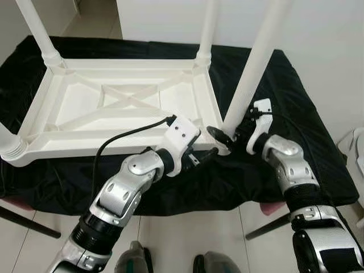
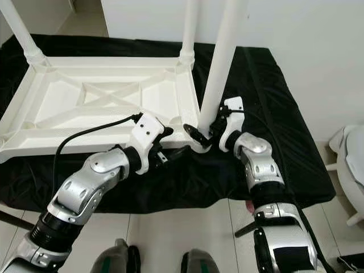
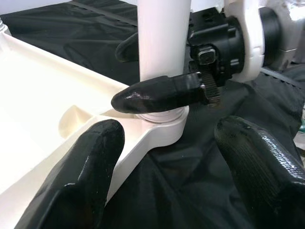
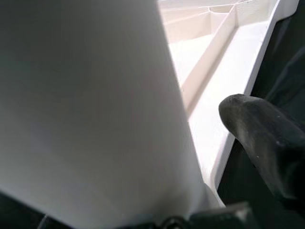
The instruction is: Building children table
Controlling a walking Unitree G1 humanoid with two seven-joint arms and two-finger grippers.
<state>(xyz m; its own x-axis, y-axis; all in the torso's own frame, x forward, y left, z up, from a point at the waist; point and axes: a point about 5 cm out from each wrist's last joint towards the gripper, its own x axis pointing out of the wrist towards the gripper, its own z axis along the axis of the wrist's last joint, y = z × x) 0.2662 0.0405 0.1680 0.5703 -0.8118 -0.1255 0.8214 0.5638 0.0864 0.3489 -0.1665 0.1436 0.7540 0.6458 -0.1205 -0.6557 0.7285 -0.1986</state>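
A black cloth [image 1: 318,131] covers the tabletop in front of me, with a white wall [image 1: 318,28] behind it and pale floor tiles [image 1: 187,239] below its near edge. On the cloth lies the white children table [image 1: 122,105], upside down, its ribbed underside facing up and its long axis running across my view from left to right. Its legs point upward. The near right leg [image 1: 256,62] stands in its corner socket [image 3: 159,129], leaning slightly to the right as it rises.

My right claw [image 3: 167,71] is open around that leg just above the socket, one finger in front of it and the other behind, as my left wrist view shows. In my right wrist view the leg fills most of the frame, with one black fingertip [image 4: 267,138] beside it and the table's ribbed underside beyond.

My left claw [image 1: 207,153] is released, its two fingers spread apart and gripping nothing. It hovers low over the cloth, just beside the socket corner, pointing at the base of the leg.
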